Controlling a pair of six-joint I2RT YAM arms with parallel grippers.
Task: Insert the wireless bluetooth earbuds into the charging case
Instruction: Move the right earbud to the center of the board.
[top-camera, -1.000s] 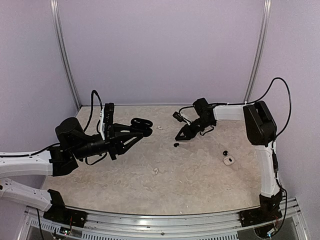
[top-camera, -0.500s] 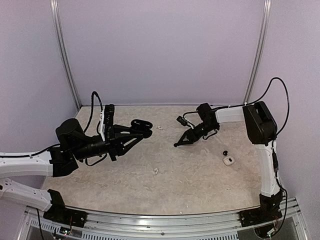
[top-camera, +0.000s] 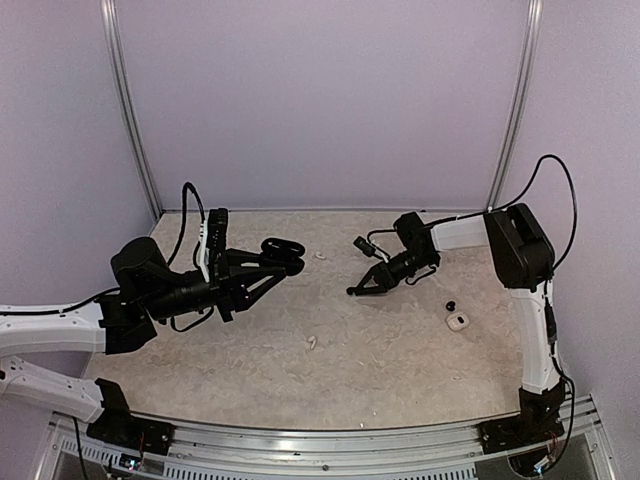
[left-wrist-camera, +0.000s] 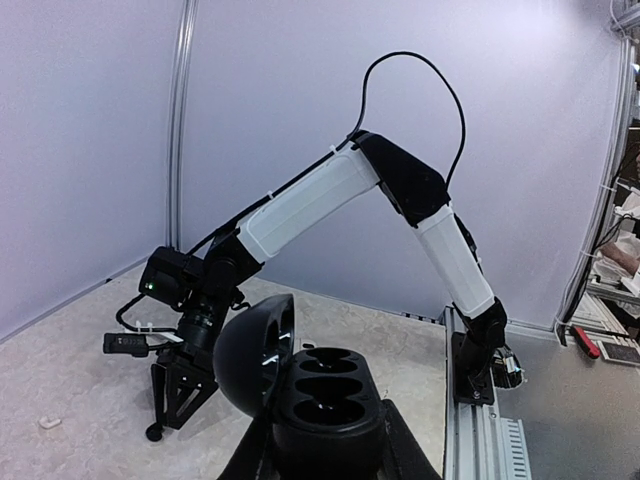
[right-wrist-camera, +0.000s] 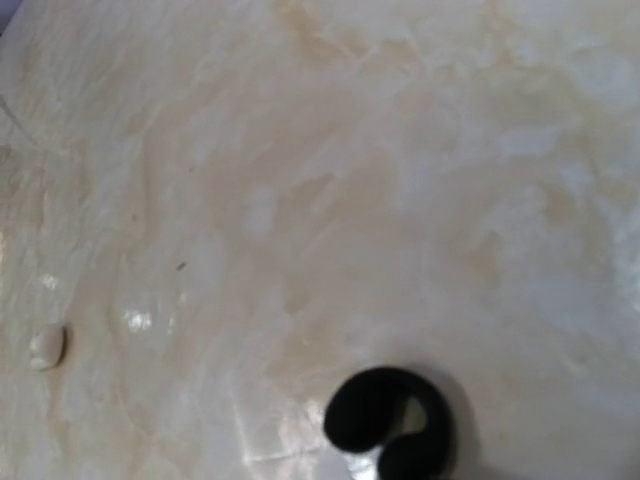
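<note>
Beige marbled desk (top-camera: 400, 370) carries everything. The left tool (top-camera: 278, 258) is pressed onto the open black charging case (left-wrist-camera: 322, 395), held above the desk with its lid up and its wells showing. The right tool (top-camera: 356, 288) points down, its tip just beside a black earbud (right-wrist-camera: 365, 410) on the desk; its fingers are partly spread. Only the right wrist view shows that earbud close up, with a white earbud (right-wrist-camera: 46, 345) well apart at the frame's left. Only the top view shows a second black earbud (top-camera: 450, 305) beside a small white object (top-camera: 458, 321), and a second white earbud (top-camera: 312, 342).
</note>
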